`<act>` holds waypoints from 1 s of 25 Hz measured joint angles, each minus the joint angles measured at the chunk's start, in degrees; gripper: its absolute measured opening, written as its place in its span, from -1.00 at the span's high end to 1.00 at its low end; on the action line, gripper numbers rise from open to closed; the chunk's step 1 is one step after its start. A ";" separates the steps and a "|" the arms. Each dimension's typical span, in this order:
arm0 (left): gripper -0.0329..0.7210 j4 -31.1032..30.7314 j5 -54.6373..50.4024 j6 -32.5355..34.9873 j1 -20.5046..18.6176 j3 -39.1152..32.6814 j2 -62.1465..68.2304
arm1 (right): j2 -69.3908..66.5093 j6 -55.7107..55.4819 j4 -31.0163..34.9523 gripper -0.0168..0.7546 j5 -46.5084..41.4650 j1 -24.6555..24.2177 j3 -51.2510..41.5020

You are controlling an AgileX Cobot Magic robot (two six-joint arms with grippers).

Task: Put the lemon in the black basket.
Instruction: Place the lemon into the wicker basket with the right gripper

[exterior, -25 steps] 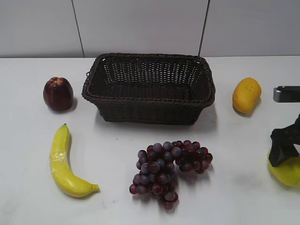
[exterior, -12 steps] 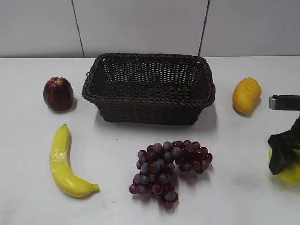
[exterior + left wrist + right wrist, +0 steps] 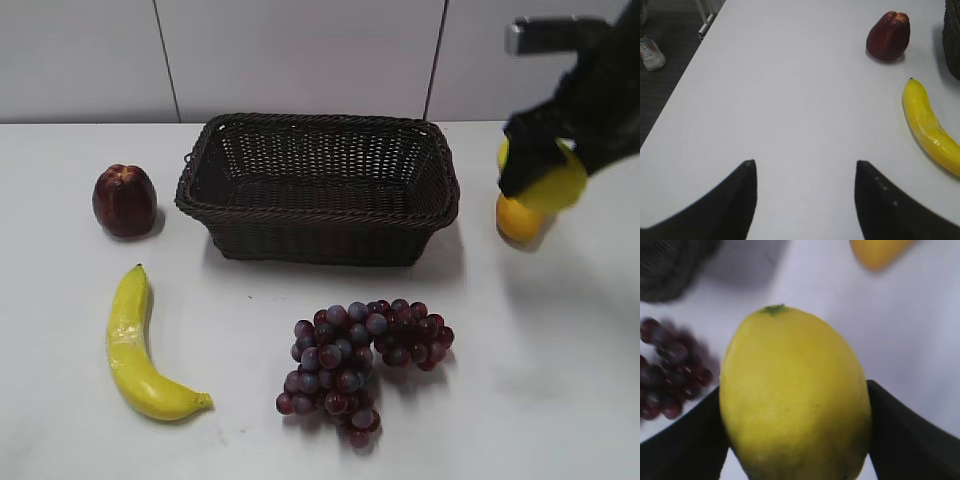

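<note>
- Right gripper [image 3: 535, 170] is up in the air at the right edge of the exterior view, clamped on the lemon [image 3: 555, 185]; dark fingers wrap the fruit's left and top.
- Right wrist view: lemon [image 3: 795, 400] fills the lower middle of the frame, pinched between both fingers [image 3: 680, 440], green stem nub pointing away from the camera.
- Lemon hangs off the table, to the right of the basket [image 3: 318, 188] and outside its rim, in front of the mango [image 3: 518, 215] as seen from the exterior camera.
- Mango lies on the table right of the basket; only its lower part shows under the lemon. Whether the two touch cannot be told.
- Basket sits at centre back, dark woven wicker, nothing visible inside it.
- Left gripper [image 3: 805, 195] is seen only in its wrist view: fingers apart, holding nothing, over bare white table [image 3: 780, 100].
- Apple [image 3: 124, 200], dark red, stands left of the basket, apart from it.
- Banana [image 3: 140, 350] lies in front of the apple, stem end toward it, curving to the right at the near end.
- Grapes [image 3: 355, 365], a purple bunch, rest on the table in front of the basket, well apart from the banana.
- Left wrist view also catches the apple [image 3: 888, 36] and banana [image 3: 930, 127] at right, and a shoe [image 3: 651, 54] on the floor beyond the table edge.
</note>
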State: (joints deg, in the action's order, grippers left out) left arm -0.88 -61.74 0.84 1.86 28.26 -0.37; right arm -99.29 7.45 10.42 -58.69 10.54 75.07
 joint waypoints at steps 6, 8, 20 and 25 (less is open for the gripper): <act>-0.30 0.00 0.00 0.00 0.00 0.00 0.00 | -7.94 -0.03 0.13 -0.48 -1.24 8.61 22.51; -0.30 0.00 0.00 0.00 0.00 0.00 0.00 | -12.42 -0.16 0.17 -0.48 -1.53 10.62 29.51; -0.30 0.00 0.00 0.00 0.00 0.00 0.00 | -34.37 -0.42 4.16 -0.48 0.87 15.55 44.15; -0.30 0.00 0.00 0.00 0.00 0.00 0.00 | -38.69 -0.47 4.50 -0.48 2.74 15.55 44.20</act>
State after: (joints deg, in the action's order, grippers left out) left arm -0.88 -61.74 0.84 1.86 28.26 -0.37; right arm -137.98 6.98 14.91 -55.96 26.08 119.27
